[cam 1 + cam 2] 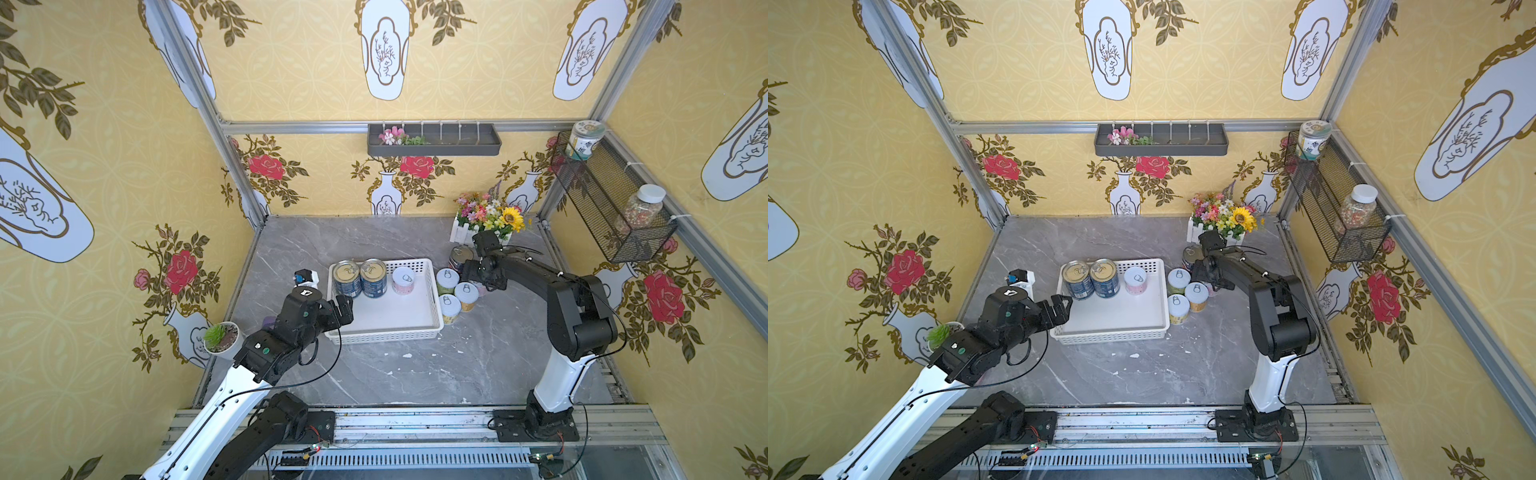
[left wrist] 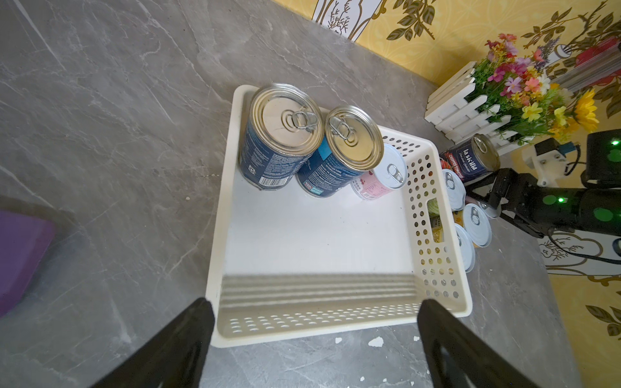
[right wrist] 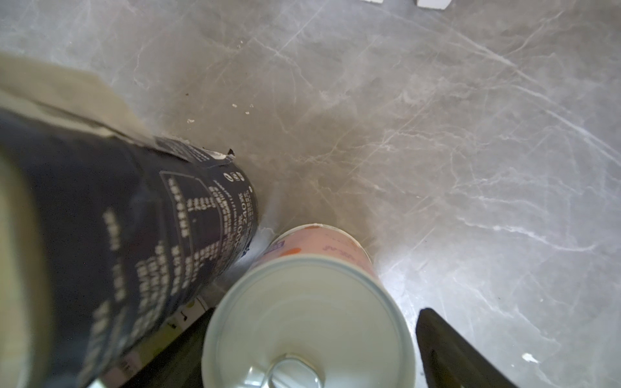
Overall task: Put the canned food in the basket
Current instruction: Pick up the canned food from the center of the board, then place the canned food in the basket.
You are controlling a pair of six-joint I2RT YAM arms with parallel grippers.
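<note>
Right gripper [image 3: 316, 312] stands with its black jaws wide on either side of a small pink-labelled, white-lidded tin [image 3: 309, 295] on the table. I cannot tell whether the pads press it. Left gripper [image 2: 316, 302] hangs spread and empty over the basket's 8 o'clock edge.

On the grey marble-patterned tabletop [image 1: 374, 374], the shallow white rectangular plastic basket with perforated sides [image 1: 386, 336] sits at the centre. It holds two large dark-blue-labelled tins with gold pull-tab lids [image 1: 372, 272], upright and touching in its 11 o'clock corner. It also holds a second small pink tin [image 1: 403, 279] against the wall at 12 o'clock.

A black wire mesh basket [image 1: 598, 208] on the wall at 2 o'clock carries a clear white-capped jar of coloured bits [image 1: 642, 208] and a green-lidded jar [image 1: 584, 139]. The dark grey wall tray [image 1: 457, 147] at 12 o'clock holds a pink flower sprig [image 1: 392, 135]. A white picket-fence box [image 1: 463, 232] at the table's 1 o'clock is full of artificial flowers [image 1: 494, 212].

A third dark-blue tin [image 1: 459, 255] stands near that box, at the white basket's 2 o'clock. At its 3 o'clock three small white-lidded tins cluster close outside the wall: one green-labelled [image 1: 447, 279] and two yellow-labelled [image 1: 466, 293]. The straddled pink tin stands just beyond them.
</note>
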